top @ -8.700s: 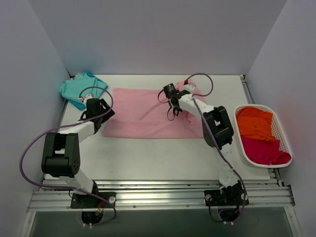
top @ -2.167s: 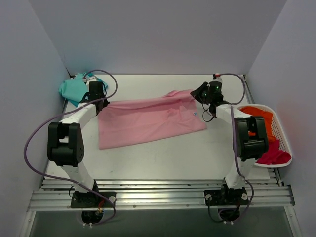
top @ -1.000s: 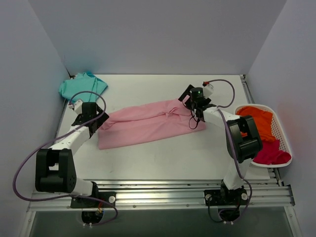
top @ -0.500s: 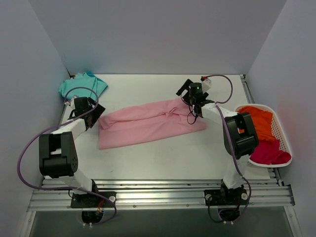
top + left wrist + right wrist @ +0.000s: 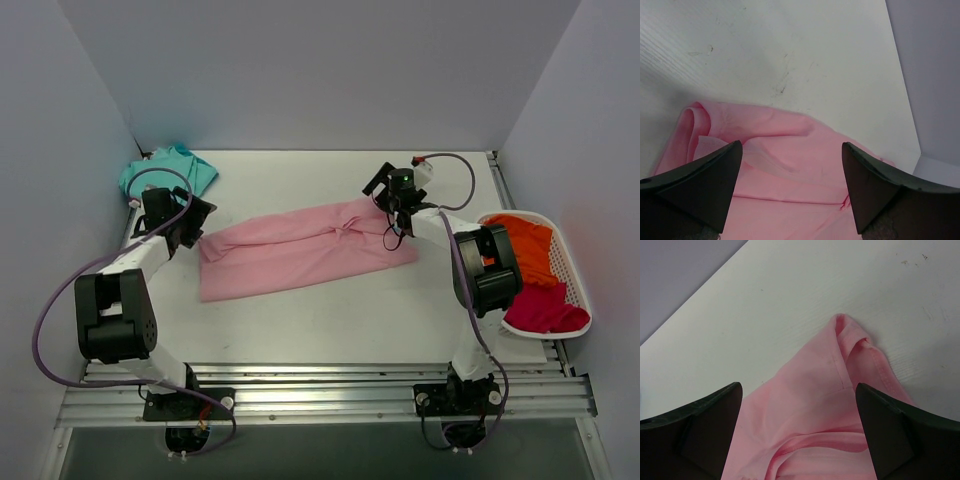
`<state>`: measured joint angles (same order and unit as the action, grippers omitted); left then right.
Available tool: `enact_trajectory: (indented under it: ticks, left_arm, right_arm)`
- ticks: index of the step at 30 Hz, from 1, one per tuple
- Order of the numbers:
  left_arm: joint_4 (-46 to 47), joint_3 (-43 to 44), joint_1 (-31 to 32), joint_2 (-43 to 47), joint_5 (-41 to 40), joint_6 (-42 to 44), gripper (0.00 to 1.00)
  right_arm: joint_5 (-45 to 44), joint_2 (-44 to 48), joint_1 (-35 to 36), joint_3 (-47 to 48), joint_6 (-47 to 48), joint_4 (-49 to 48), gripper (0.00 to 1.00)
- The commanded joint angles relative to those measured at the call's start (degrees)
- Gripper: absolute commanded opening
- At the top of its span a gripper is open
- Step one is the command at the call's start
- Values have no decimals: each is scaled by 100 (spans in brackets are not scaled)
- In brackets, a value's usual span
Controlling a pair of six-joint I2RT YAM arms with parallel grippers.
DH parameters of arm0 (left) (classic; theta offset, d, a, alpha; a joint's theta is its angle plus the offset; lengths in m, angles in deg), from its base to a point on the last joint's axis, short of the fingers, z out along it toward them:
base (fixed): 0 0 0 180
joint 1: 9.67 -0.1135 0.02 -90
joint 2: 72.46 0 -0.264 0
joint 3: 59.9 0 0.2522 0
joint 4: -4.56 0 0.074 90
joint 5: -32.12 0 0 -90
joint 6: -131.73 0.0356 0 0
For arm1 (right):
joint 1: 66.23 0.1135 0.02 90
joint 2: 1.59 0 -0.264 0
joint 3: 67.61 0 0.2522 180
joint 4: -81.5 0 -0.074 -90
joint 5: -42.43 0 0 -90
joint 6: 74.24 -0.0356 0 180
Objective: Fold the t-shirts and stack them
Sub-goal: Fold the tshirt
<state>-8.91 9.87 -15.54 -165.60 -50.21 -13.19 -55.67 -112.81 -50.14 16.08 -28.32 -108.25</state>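
A light pink t-shirt (image 5: 300, 250) lies across the middle of the table, folded lengthwise into a long band. My left gripper (image 5: 198, 218) hovers open just off its left end. In the left wrist view the pink cloth (image 5: 790, 200) fills the space below the left gripper (image 5: 791, 145), with nothing between the fingers. My right gripper (image 5: 378, 190) stands open over the shirt's back right corner. Under the right gripper (image 5: 798, 386), the right wrist view has the pink shirt's hem and fold (image 5: 815, 410). A teal t-shirt (image 5: 165, 172) lies bunched at the back left corner.
A white basket (image 5: 575, 270) at the right edge holds an orange t-shirt (image 5: 515, 250) and a magenta t-shirt (image 5: 540, 308). Grey walls close in the table on three sides. The metal rail with both arm bases (image 5: 320, 400) runs along the near edge.
Both grippers have drawn back from the pink shirt's ends toward the rear of the table, the left one up and left. The shirt has been folded narrower, and its left end has shifted toward the front.
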Motion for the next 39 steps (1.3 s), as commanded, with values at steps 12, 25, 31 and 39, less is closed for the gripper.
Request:
enact_trajectory:
  ticks: [12,25,31,39]
  left_arm:
    - [-21,-257,33,183,-317,-502,84]
    - [-285,-380,323,51,-678,-704,82]
    - [-372,-363,481,25,-994,-678,81]
    - [-293,-38,481,-529,-863,-582,70]
  right_arm:
    - [133,-93,-107,-14,-13,-339,91]
    - [195,-84,-221,-199,-66,-435,91]
    - [265,-110,-283,-261,-93,-514,91]
    - [291,-111,-388,-304,-101,-532,91]
